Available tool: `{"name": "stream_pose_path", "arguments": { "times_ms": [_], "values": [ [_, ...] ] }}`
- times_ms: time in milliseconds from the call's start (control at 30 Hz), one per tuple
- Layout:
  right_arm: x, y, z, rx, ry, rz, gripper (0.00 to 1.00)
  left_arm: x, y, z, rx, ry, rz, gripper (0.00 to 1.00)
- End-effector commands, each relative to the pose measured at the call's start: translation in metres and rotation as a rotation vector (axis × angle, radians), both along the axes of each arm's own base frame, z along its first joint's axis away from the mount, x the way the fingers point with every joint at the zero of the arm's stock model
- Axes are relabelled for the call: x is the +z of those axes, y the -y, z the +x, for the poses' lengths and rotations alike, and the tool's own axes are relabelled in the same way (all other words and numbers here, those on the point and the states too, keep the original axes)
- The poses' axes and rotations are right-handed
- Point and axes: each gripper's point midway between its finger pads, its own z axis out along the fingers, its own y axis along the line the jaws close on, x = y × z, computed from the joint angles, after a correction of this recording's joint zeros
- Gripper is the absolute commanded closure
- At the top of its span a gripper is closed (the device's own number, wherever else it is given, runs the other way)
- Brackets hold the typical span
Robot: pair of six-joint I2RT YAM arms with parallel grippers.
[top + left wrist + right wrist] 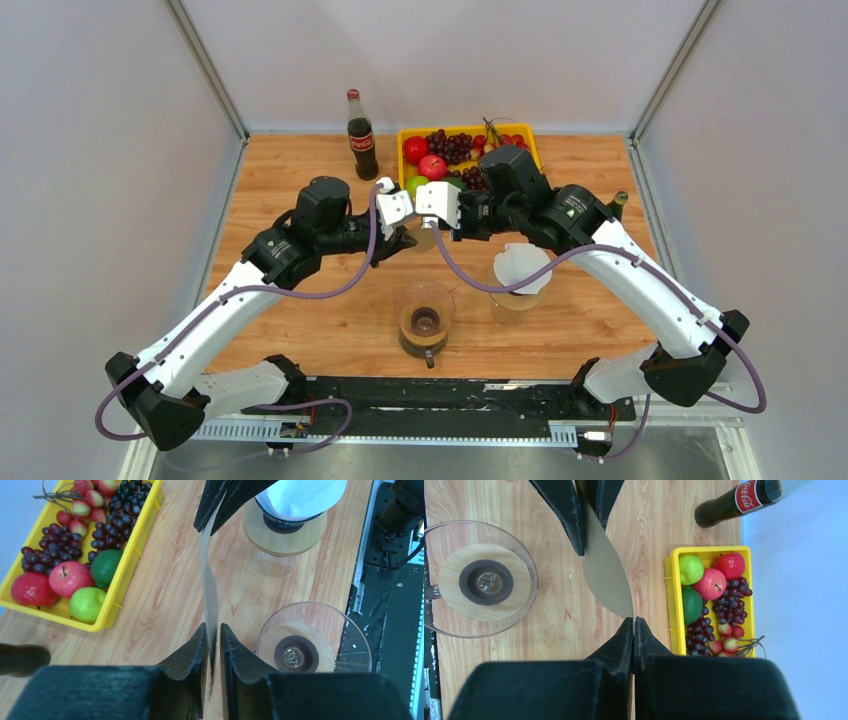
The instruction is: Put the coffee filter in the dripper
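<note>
A flat brownish coffee filter [606,575] hangs in the air between my two grippers, above the wood table. My right gripper [633,622] is shut on one corner of it. My left gripper [213,632] straddles the opposite edge of the coffee filter [210,585], its jaws a narrow gap apart, with a sliver of table showing beside the paper. The empty glass dripper [424,318] with a wooden collar stands below and nearer than both grippers, also in the left wrist view [312,640] and the right wrist view [479,580].
A second dripper [520,275] with a white filter in it stands to the right of the glass one. A yellow tray [405,133] of fruit and a cola bottle [361,135] sit at the back. The right arm's fingers [225,505] appear opposite my left jaws.
</note>
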Motion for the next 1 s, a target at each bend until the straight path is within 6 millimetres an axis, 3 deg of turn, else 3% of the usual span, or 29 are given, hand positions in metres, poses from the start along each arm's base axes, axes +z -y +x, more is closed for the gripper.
{"name": "stream_pose_path", "arguments": {
  "times_ms": [0,100,233,300,400,433,467,500,533,567,667,800,967],
  "values": [
    [0.017,-0.008,0.000,0.026,0.030,0.035,1.00,0.019,0.008,0.001,-0.030,0.040,-0.040,0.91],
    [0.024,-0.006,0.010,-0.041,0.045,0.054,0.99,0.021,0.008,0.007,0.004,0.045,-0.059,0.99],
    [0.045,0.000,0.029,-0.223,0.072,0.179,0.61,0.026,0.002,0.022,0.139,0.055,-0.133,1.00],
    [0.057,0.006,0.038,-0.332,0.080,0.274,0.36,0.031,-0.003,0.027,0.212,0.059,-0.204,1.00],
    [0.079,0.020,0.046,-0.519,0.064,0.467,0.15,0.049,-0.018,0.027,0.332,0.059,-0.361,1.00],
    [0.087,0.026,0.047,-0.569,0.053,0.539,0.10,0.045,-0.024,0.032,0.400,0.038,-0.409,1.00],
    [0.092,0.033,0.048,-0.627,0.025,0.619,0.04,0.062,-0.031,0.031,0.422,0.072,-0.484,1.00],
    [0.095,0.038,0.046,-0.655,-0.011,0.688,0.01,0.054,-0.037,0.034,0.478,0.042,-0.511,1.00],
    [0.094,0.041,0.044,-0.670,-0.045,0.739,0.00,0.066,-0.044,0.031,0.495,0.061,-0.570,1.00],
    [0.091,0.044,0.043,-0.685,-0.085,0.784,0.00,0.057,-0.048,0.032,0.533,0.031,-0.591,1.00],
    [0.070,0.052,0.043,-0.725,-0.196,0.834,0.00,0.065,-0.061,0.027,0.554,0.023,-0.683,1.00],
    [0.039,0.059,0.045,-0.738,-0.290,0.816,0.00,0.067,-0.056,0.007,0.435,0.012,-0.730,1.00],
    [0.008,0.046,0.034,-0.658,-0.454,0.777,0.00,0.068,-0.033,-0.026,0.210,-0.072,-0.769,1.00]
  ]
}}
